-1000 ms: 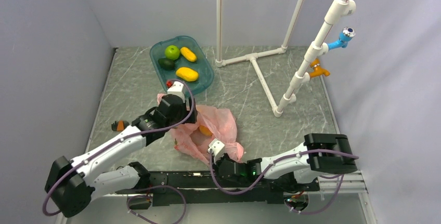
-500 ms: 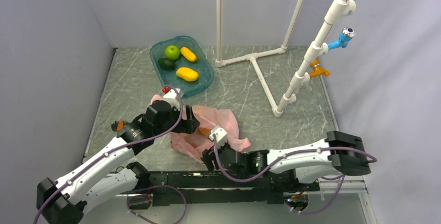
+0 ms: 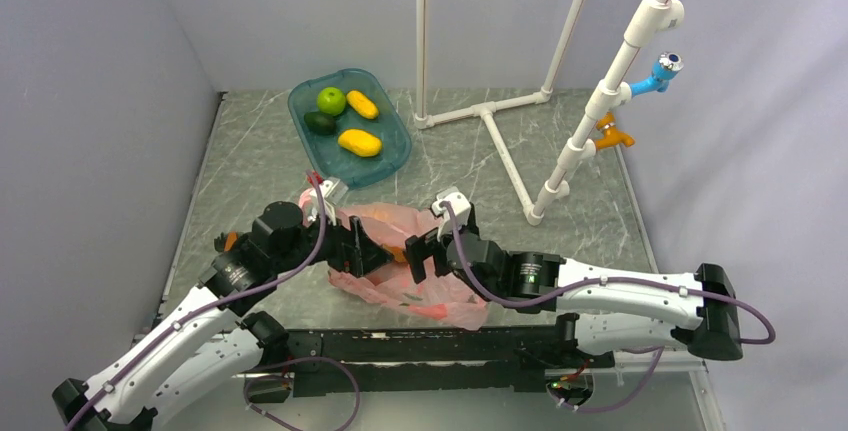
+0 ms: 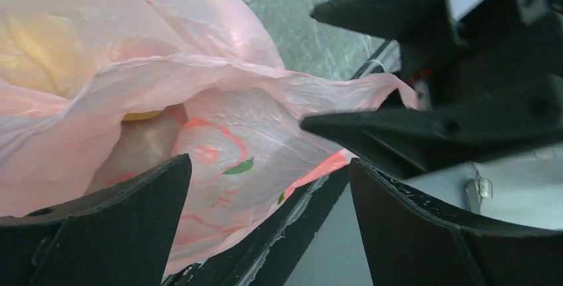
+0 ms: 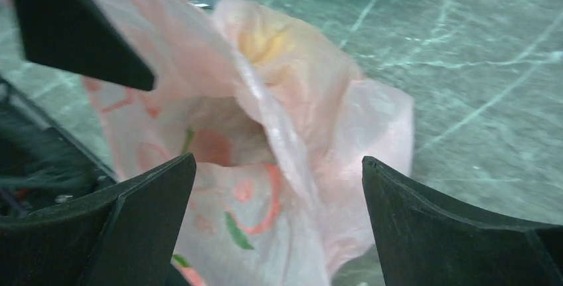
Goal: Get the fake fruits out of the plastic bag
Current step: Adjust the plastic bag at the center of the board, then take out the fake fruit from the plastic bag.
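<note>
Both tools gape wide and hold nothing: left gripper (image 4: 265, 166) and right gripper (image 5: 277, 160) face each other across the plastic bag (image 3: 385, 219), crumpled between them. A yellowish fruit (image 5: 265, 37) shows through the film, so I judge the step to be opening the bag. Next, one gripper must find the mouth and close on fruit, not film. Farther off sits the teal tray (image 3: 395, 156). A second ago the left gripper was up by that tray and the right low at the near edge.
</note>
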You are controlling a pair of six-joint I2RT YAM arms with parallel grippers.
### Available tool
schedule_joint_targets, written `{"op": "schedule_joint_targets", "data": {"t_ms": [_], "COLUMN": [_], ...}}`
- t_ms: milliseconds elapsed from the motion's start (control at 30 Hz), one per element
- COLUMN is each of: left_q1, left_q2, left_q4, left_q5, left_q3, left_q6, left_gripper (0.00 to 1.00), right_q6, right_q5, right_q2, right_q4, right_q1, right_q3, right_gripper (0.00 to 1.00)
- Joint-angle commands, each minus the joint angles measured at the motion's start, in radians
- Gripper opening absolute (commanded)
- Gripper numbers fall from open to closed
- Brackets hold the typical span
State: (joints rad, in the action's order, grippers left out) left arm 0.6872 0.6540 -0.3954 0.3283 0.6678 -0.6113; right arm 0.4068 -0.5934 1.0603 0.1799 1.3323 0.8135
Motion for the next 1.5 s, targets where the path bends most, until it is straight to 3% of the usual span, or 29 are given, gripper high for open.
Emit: {"op": "schedule_joint_targets", "data": {"t_ms": [0, 133, 267, 400, 467, 600, 667, 733, 767, 833, 867, 1000, 1200, 1367, 1467], "left_q1": [0.004, 0.060, 0.210, 0.277, 0.288, 0.309, 0.309, 0.308, 0.309, 0.312, 0.313, 0.319, 0.340, 0.341, 0.340], "left_q2": [-0.003, 0.045, 0.110, 0.131, 0.126, 0.062, 0.044, 0.063, 0.078, 0.094, 0.098, 0.130, 0.209, 0.288, 0.340], "left_q4": [0.083, 0.124, 0.101, 0.225, 0.232, 0.285, 0.285, 0.274, 0.277, 0.314, 0.340, 0.387, 0.388, 0.387, 0.387], "left_q5": [0.136, 0.129, -0.124, -0.250, -0.301, -0.316, -0.324, -0.324, -0.325, -0.325, -0.325, -0.325, -0.481, -0.680, -0.769], "left_q3": [-0.014, -0.029, -0.011, -0.083, -0.103, -0.158, -0.177, -0.177, -0.177, -0.190, -0.201, -0.206, -0.189, -0.168, -0.149], "left_q6": [-0.022, -0.020, -0.036, -0.072, -0.098, -0.095, -0.097, -0.097, -0.100, -0.108, -0.110, -0.099, -0.071, -0.060, -0.073], "left_gripper": [0.94, 0.88, 0.76, 0.73, 0.73, 0.80, 0.83, 0.83, 0.81, 0.72, 0.68, 0.61, 0.47, 0.47, 0.55], "right_q6": [-0.080, -0.097, -0.101, -0.095, -0.098, -0.079, -0.066, -0.054, -0.051, -0.034, -0.028, 0.030, 0.068, 0.069, 0.069], "right_q5": [0.028, 0.036, 0.151, 0.235, 0.246, 0.250, 0.200, 0.169, 0.168, 0.186, 0.202, 0.214, 0.256, 0.258, 0.272], "right_q2": [0.004, 0.034, 0.042, 0.060, 0.057, 0.003, 0.013, 0.041, 0.050, 0.056, 0.056, 0.017, -0.016, -0.009, -0.012], "right_q4": [0.077, 0.077, 0.001, -0.077, -0.091, -0.126, -0.105, -0.082, -0.081, -0.090, -0.088, -0.082, -0.056, -0.052, -0.061], "right_q1": [-0.050, -0.086, -0.151, -0.161, -0.159, -0.160, -0.163, -0.164, -0.164, -0.164, -0.164, -0.150, -0.146, -0.147, -0.146], "right_q3": [0.025, 0.003, -0.045, -0.101, -0.122, -0.183, -0.182, -0.165, -0.159, -0.144, -0.131, -0.097, -0.036, -0.025, -0.032], "right_gripper": [0.99, 0.99, 0.90, 0.86, 0.84, 0.94, 0.93, 0.77, 0.59, 0.05, 0.00, 0.00, 0.00, 0.00, 0.00]}}
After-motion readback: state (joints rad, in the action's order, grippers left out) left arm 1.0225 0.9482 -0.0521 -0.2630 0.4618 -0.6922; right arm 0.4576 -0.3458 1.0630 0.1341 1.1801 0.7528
